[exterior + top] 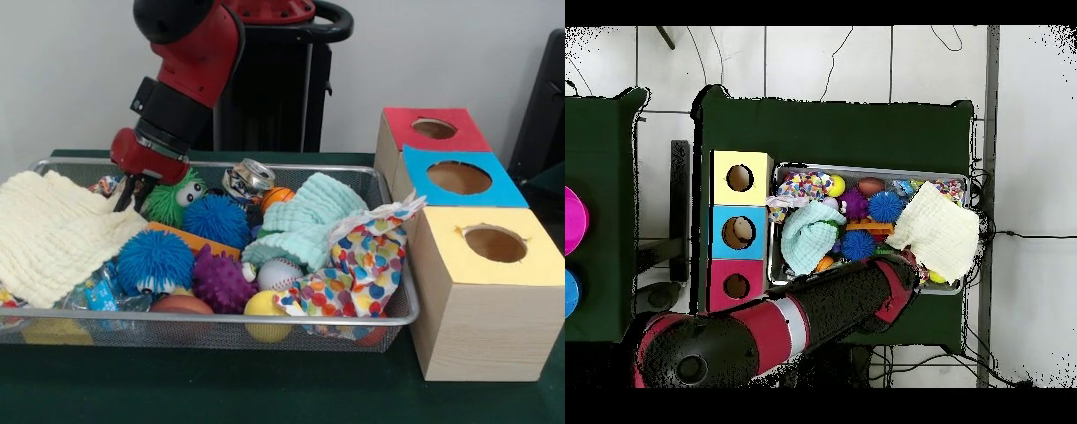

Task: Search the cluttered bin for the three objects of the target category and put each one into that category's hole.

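Observation:
The bin (221, 320) of silver wire mesh is full of toys and cloths; it also shows in the overhead view (865, 168). My gripper (129, 196) reaches down into its far left corner, between a cream cloth (53, 234) and a green fuzzy toy (172, 199). I cannot tell whether it holds anything. The hole (433, 129) in the red-topped box is at the far right and shows nothing inside; in the overhead view it (736, 287) lies just left of my arm (835, 305), which hides the gripper there.
The bin also holds blue spiky balls (216, 219), a purple spiky ball (221, 280), a baseball (280, 274), a yellow ball (265, 309), a metal can (249, 179), a mint cloth (305, 221) and a dotted cloth (371, 256). Blue-topped (459, 177) and yellow-topped (494, 243) boxes stand beside it.

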Action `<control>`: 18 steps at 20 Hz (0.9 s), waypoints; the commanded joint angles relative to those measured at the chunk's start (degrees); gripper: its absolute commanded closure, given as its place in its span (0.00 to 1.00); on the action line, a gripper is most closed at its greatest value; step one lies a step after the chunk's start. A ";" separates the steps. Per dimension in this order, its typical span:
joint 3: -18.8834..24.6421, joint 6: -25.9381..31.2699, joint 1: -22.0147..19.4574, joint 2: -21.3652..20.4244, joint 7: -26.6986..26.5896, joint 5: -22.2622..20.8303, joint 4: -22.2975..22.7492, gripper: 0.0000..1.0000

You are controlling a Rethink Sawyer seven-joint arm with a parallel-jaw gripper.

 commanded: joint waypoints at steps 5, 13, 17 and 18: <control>14.69 2.39 -1.17 -8.07 11.78 -23.63 -4.33 1.00; 19.12 20.76 -1.44 -13.40 1.02 -21.91 -4.02 1.00; 17.51 25.05 -0.20 -12.78 -0.55 -19.17 -5.71 1.00; 16.97 25.85 0.26 -12.35 -0.47 -18.97 -6.24 1.00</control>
